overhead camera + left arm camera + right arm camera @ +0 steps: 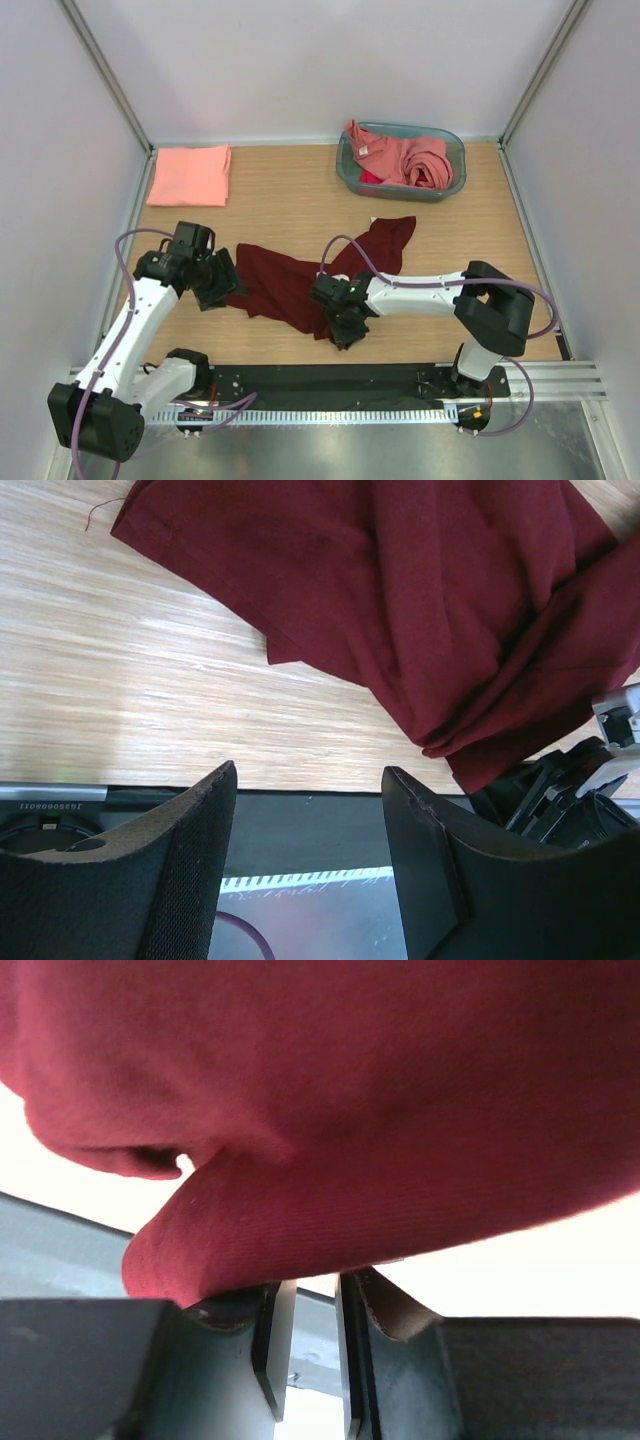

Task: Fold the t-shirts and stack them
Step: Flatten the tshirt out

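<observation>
Our right gripper point(310, 1290) is low over the near edge of the table point(290, 200), its jaws only narrowly apart. In the right wrist view the maroon t-shirt point(350, 1090) lies just beyond the fingertips point(272, 1325). The slit between the jaws shows light through it, and we see no cloth pinched there. From above, this gripper sits at the near right corner of the maroon t-shirt, partly on the cloth.

Our left gripper point(310, 780) stands wide and holds nothing. Its two black fingers point(190, 860) frame the table's dark front strip. The maroon t-shirt lies just beyond them on the wood, crumpled in loose folds, with one hemmed edge towards the far left of that view. In the top view the left gripper is just beside the shirt's left end.

The maroon t-shirt spreads between our two grippers and trails away to the far right. Farther out, a folded salmon t-shirt point(190, 175) lies flat in the far left corner. In the far right corner, pink t-shirts point(405, 160) are heaped in a teal basket point(460, 165).
</observation>
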`<action>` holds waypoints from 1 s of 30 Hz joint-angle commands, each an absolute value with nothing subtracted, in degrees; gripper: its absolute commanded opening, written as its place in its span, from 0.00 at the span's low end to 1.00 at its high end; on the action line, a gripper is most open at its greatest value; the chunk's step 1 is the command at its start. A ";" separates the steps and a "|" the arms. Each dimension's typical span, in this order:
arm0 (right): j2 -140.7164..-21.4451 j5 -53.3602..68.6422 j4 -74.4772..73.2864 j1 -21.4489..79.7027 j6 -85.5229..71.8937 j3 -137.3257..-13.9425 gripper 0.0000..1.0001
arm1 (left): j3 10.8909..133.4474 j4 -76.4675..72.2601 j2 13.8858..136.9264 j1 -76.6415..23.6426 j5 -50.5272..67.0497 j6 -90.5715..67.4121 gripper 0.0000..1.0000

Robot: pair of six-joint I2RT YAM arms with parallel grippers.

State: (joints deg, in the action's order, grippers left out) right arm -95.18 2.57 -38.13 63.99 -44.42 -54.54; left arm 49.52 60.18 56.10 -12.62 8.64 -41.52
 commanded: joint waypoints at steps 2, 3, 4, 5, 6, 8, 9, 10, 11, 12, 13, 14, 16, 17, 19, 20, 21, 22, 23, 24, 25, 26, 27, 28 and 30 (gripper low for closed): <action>-96.77 -5.09 -42.71 64.60 -45.44 -56.95 0.29 | 49.48 59.68 55.20 -12.66 9.40 -40.34 0.61; -96.85 -6.84 -43.50 64.77 -45.70 -57.04 0.29 | 49.48 59.59 55.20 -12.74 9.49 -40.25 0.61; -96.94 -7.90 -44.11 64.86 -45.79 -57.22 0.29 | 49.66 59.59 55.20 -12.74 9.41 -40.17 0.61; -97.03 -8.61 -45.25 65.12 -45.88 -57.22 0.29 | 49.66 59.59 55.20 -12.66 9.40 -40.17 0.61; -97.12 -9.57 -45.70 65.13 -46.14 -56.96 0.29 | 49.57 59.59 55.20 -12.74 9.32 -40.08 0.62; -97.38 -10.63 -46.58 65.13 -46.23 -55.90 0.29 | 49.57 59.68 55.20 -12.74 9.32 -39.99 0.61; -97.38 -10.90 -46.67 65.04 -46.32 -55.46 0.29 | 49.57 59.85 55.20 -12.74 9.23 -39.90 0.61; -97.30 -11.07 -46.76 65.04 -46.58 -54.33 0.25 | 49.40 59.77 55.20 -12.74 9.23 -39.82 0.61; -96.69 -10.99 -46.15 65.13 -46.84 -53.53 0.23 | 49.39 59.85 55.11 -12.74 9.23 -39.81 0.61; -96.24 -10.73 -45.71 65.13 -47.19 -52.74 0.21 | 49.39 59.85 55.02 -12.66 9.32 -39.73 0.61; -95.63 -10.37 -45.01 65.13 -47.72 -50.73 0.13 | 49.31 59.68 55.19 -12.74 9.32 -39.81 0.61; -95.02 -10.46 -44.83 65.04 -48.77 -49.93 0.07 | 49.39 59.68 55.20 -12.74 9.40 -39.64 0.61; -93.09 -11.24 -46.05 65.04 -50.00 -48.09 0.01 | 49.48 59.68 55.37 -12.74 9.40 -39.64 0.62; -92.12 -12.12 -47.45 64.95 -51.31 -47.38 0.01 | 49.57 59.68 55.37 -12.74 9.32 -39.64 0.61; -87.82 -13.62 -50.86 64.95 -52.73 -45.71 0.01 | 49.57 59.50 55.28 -12.74 9.23 -39.73 0.61; -86.24 -14.67 -52.28 64.95 -53.26 -45.27 0.01 | 49.57 59.59 55.28 -12.74 9.40 -39.73 0.61; -84.74 -15.20 -53.69 64.95 -54.48 -44.92 0.01 | 49.48 59.59 55.28 -12.74 9.32 -39.64 0.61; -82.20 -15.73 -55.09 65.04 -54.93 -44.22 0.01 | 49.31 59.50 55.20 -12.74 9.40 -39.64 0.61; -81.05 -16.08 -57.20 65.04 -55.19 -43.95 0.01 | 49.22 59.33 55.20 -12.74 9.58 -39.64 0.61; -80.08 -16.52 -58.09 65.04 -55.72 -43.77 0.01 | 48.87 59.07 55.11 -12.74 9.75 -39.73 0.61; -77.98 -16.44 -58.88 64.95 -56.16 -43.42 0.05 | 48.61 58.71 55.02 -12.74 9.84 -39.81 0.61; -77.09 -16.26 -58.80 64.95 -56.16 -43.42 0.12 | 48.43 58.62 55.02 -12.74 10.19 -39.90 0.61; -75.95 -15.74 -58.80 64.95 -56.25 -43.50 0.26 | 48.17 58.45 55.11 -12.66 10.37 -40.08 0.61; -74.89 -15.47 -58.80 65.04 -56.34 -43.85 0.31 | 48.08 58.27 55.28 -12.74 10.55 -40.17 0.61; -71.73 -15.29 -59.41 65.04 -57.21 -44.56 0.36 | 47.99 58.10 55.55 -12.66 11.16 -40.17 0.61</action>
State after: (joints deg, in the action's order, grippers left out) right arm -75.83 -13.41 -56.69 64.82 -54.72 -43.07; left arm 48.16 59.77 56.07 -12.62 9.26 -40.47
